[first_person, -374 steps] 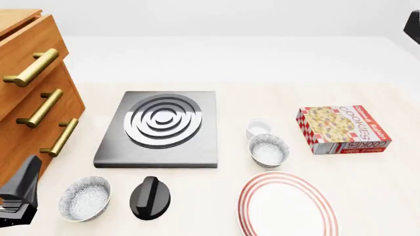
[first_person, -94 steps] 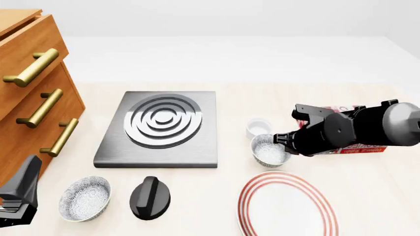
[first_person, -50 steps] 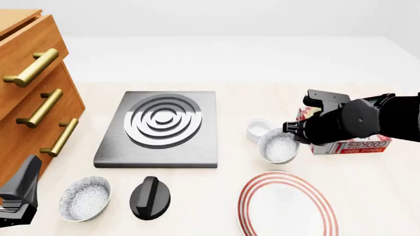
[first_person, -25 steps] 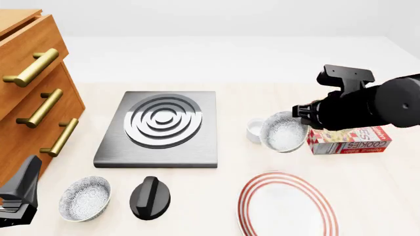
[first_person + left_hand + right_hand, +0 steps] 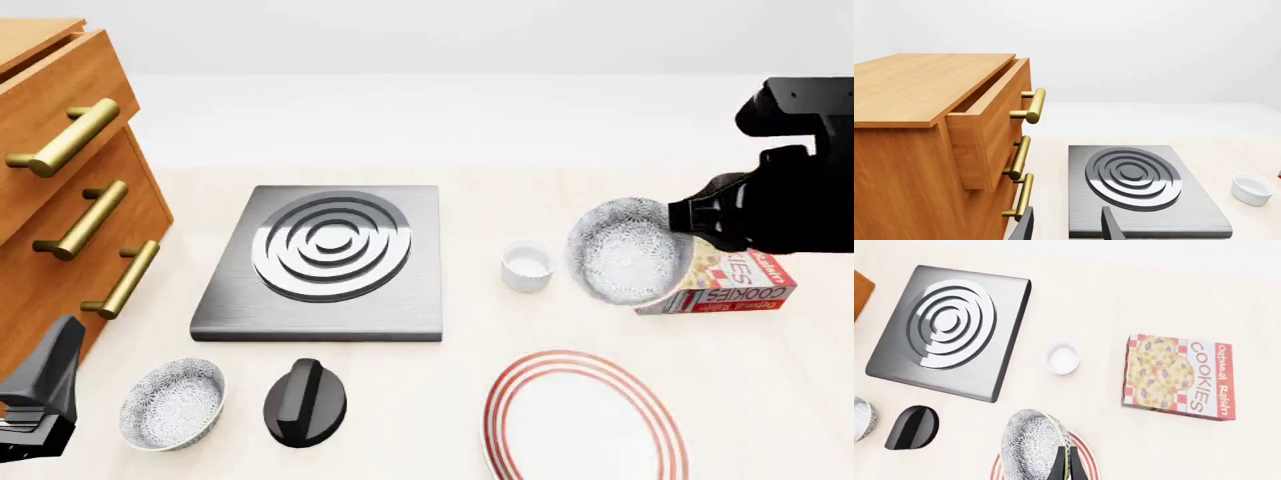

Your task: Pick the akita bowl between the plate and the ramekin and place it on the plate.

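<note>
The speckled akita bowl [image 5: 625, 250] hangs tilted in the air, above the table and to the right of the ramekin [image 5: 526, 266]. My right gripper [image 5: 690, 228] is shut on its right rim. In the right wrist view the fingers [image 5: 1059, 463] pinch the akita bowl's [image 5: 1029, 444] wall, with the plate's red rings [image 5: 1085, 463] just behind. The red-ringed plate [image 5: 505, 398] lies on the table below and nearer to me. My left gripper [image 5: 38, 398] rests at the near left, and its fingers [image 5: 1110, 226] stand apart with nothing between them.
A second speckled bowl [image 5: 172, 403] and a black knob [image 5: 304, 402] sit at the near left. A grey stove plate [image 5: 324, 262] lies mid-table, a wooden drawer cabinet [image 5: 60, 190] stands at the left, and a cookie box [image 5: 731, 285] lies under my right arm.
My right gripper has risen and moved to the right with the akita bowl, lifting it away from beside the ramekin. The left arm has not moved.
</note>
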Robot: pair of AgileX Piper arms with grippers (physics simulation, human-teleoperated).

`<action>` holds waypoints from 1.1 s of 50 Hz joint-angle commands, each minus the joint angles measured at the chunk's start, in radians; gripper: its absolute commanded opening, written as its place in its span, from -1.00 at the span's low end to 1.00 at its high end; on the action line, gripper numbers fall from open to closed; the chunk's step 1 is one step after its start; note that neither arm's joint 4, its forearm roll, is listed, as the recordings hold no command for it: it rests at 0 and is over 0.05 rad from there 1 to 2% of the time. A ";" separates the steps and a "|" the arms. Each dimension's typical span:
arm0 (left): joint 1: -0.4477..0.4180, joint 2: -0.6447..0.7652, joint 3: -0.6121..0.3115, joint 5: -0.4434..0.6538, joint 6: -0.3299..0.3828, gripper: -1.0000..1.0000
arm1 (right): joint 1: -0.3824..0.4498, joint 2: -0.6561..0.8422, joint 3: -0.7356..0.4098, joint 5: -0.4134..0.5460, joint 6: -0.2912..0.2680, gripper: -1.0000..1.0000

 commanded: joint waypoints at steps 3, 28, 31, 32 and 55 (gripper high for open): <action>0.000 0.000 0.000 0.000 0.000 1.00 | 0.018 -0.117 0.016 0.074 -0.077 -1.00; 0.000 0.000 0.000 0.000 0.000 1.00 | 0.088 -0.148 0.254 -0.025 -0.111 -1.00; 0.000 0.000 0.000 0.000 0.000 1.00 | 0.110 -0.130 0.266 -0.042 -0.104 -1.00; 0.000 0.000 0.000 0.000 0.000 1.00 | 0.115 -0.126 0.268 -0.046 -0.101 -1.00; 0.000 0.000 0.000 0.000 0.000 1.00 | 0.217 -0.007 0.325 -0.164 -0.046 -1.00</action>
